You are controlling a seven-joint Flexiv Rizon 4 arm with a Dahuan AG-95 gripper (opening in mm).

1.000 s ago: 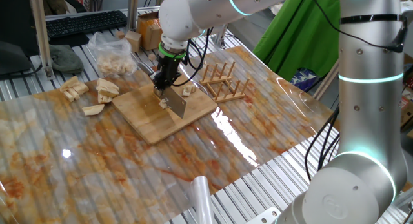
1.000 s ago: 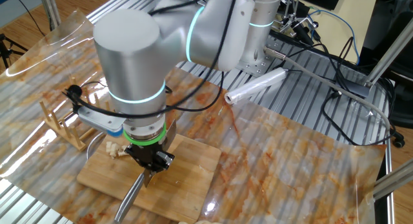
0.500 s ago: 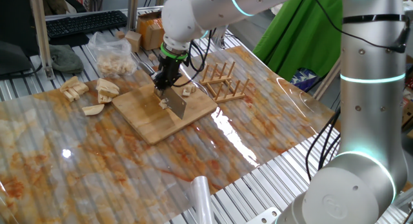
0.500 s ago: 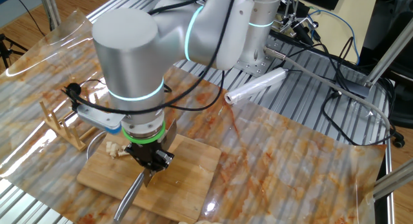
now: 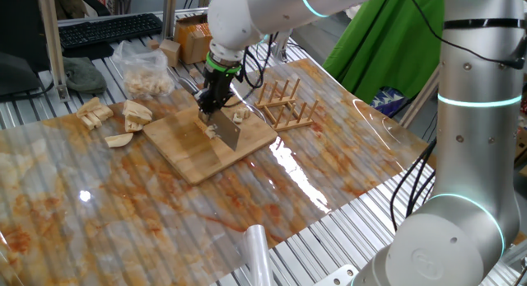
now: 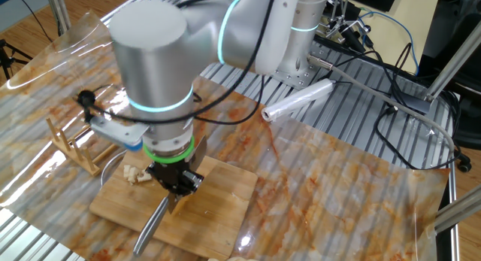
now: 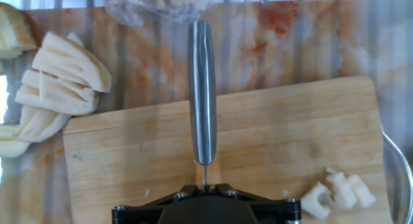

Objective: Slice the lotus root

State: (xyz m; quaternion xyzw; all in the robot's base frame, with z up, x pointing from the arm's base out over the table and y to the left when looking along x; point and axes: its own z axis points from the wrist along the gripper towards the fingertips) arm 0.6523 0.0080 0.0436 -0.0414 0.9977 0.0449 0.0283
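No readable text, labels or numbers visible.

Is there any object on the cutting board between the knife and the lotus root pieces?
Nothing visible does. In the hand view, bare cutting board lies between the knife and the lotus root pieces near the board's corner.

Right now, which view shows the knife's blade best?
One fixed view: the knife blade shows broadside on the cutting board. The hand view shows mainly its handle; the other fixed view shows the handle, with the blade mostly hidden.

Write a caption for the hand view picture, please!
Gripper holds a knife above the wooden cutting board, lotus root pieces nearby.
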